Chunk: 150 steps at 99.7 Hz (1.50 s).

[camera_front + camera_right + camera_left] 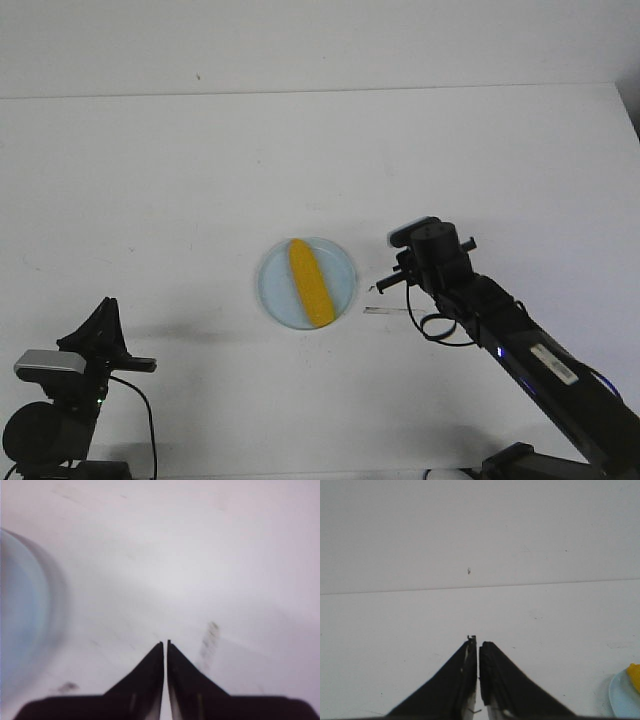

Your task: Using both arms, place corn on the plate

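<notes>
Front view: you've got the corn (310, 283) lying on the plate (273, 296), running lengthwise across it, near the middle of the white table (150, 180). Your right arm (520, 350) reaches in from the lower right, its gripper (378, 286) just beside the plate's right rim, not touching it or the corn. Your left arm (70, 390) sits folded at the lower left corner, well apart from the plate. Left wrist view: the left gripper (478, 642) has its fingers nearly together, only a thin slit, holding nothing; plate edge (620, 700) and a bit of corn (635, 675) show at the frame corner. Right wrist view: blurry, right gripper (165, 644) pinched almost closed, empty, above bare table, plate rim (30, 615) off to one side.
</notes>
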Each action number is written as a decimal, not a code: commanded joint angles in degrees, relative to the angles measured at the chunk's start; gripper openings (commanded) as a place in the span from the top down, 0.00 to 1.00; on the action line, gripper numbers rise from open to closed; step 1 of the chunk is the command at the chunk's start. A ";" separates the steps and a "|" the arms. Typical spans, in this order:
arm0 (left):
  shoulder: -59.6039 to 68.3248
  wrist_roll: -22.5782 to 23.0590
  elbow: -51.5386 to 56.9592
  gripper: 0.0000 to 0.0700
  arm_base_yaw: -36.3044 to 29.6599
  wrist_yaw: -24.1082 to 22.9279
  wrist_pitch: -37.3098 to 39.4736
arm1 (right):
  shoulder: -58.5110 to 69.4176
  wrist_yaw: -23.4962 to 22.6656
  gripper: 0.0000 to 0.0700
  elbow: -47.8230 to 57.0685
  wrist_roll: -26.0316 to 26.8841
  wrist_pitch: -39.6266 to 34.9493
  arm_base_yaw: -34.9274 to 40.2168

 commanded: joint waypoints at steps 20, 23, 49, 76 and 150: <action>-0.07 0.33 0.55 1.00 0.04 -0.13 0.59 | -17.11 0.04 0.98 -14.49 4.26 11.08 -7.32; -0.07 0.33 0.55 1.00 0.04 -0.13 0.59 | -19.19 0.04 0.98 -16.11 3.91 12.55 -8.46; -0.07 0.33 0.55 1.00 0.04 -0.13 0.61 | -36.13 -0.09 0.98 -26.84 3.72 19.04 -17.42; -0.07 0.33 0.55 1.00 0.04 -0.13 0.59 | -52.72 -2.12 0.98 -30.60 0.37 16.24 -21.79; -0.07 0.33 0.55 1.00 0.04 -0.13 0.59 | -68.26 -3.15 0.98 -30.60 0.04 15.19 -21.90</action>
